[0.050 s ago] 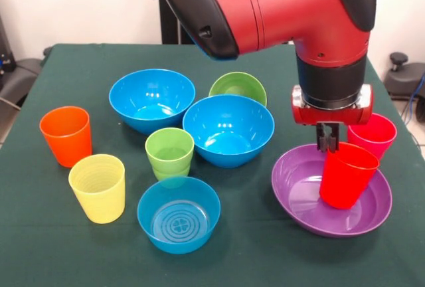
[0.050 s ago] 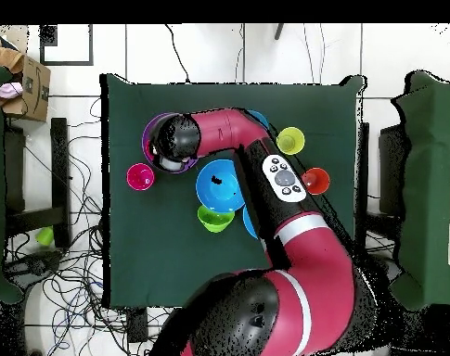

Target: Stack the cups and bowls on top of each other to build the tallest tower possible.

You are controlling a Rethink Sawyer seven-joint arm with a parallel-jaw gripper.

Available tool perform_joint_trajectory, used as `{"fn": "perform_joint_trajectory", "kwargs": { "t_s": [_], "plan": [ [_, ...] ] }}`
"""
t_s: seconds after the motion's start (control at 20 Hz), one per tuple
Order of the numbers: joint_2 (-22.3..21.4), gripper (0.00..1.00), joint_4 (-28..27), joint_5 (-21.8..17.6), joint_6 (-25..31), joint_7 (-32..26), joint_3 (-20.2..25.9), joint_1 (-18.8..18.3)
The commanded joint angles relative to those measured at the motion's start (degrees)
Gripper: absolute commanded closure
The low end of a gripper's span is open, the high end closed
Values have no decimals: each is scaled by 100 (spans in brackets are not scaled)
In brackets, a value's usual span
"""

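My gripper [image 1: 327, 143] comes down at the right, its fingers shut on the far rim of the red cup [image 1: 346, 175]. That cup hangs slightly tilted inside the wide purple bowl [image 1: 295, 187]. The pinkish-red cup [image 1: 373, 134] stands just behind the bowl. Two large blue bowls [image 1: 152, 99] [image 1: 228, 129] sit mid-table, with the small green bowl [image 1: 238, 88] behind them. The light green cup [image 1: 170, 153], the small blue bowl [image 1: 178, 214], the yellow cup [image 1: 98, 187] and the orange cup [image 1: 66, 135] stand to the left. From overhead the arm hides the gripper and most of the purple bowl [image 2: 150, 139].
All pieces but the red cup stand on the dark green tablecloth [image 1: 80, 74]. In the overhead view the pinkish-red cup [image 2: 140, 176] is near the cloth's left side, and the yellow cup [image 2: 290, 141] and orange cup [image 2: 315, 180] near its right.
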Motion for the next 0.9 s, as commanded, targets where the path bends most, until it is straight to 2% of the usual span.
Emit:
{"fn": "perform_joint_trajectory", "kwargs": {
  "t_s": [0.05, 0.7, 0.8, 0.85, 0.9],
  "plan": [
    [133, 100, 76, -480, 267, -1504, -93, -7],
    [136, 100, 50, -496, 313, -1513, -87, -19],
    [-346, 100, 505, -212, 708, -1561, 45, -174],
    [-871, 100, 875, 32, 1092, -1651, 167, -334],
    [-1083, 100, 1021, 120, 1252, -1692, 215, -410]
  ]
}}
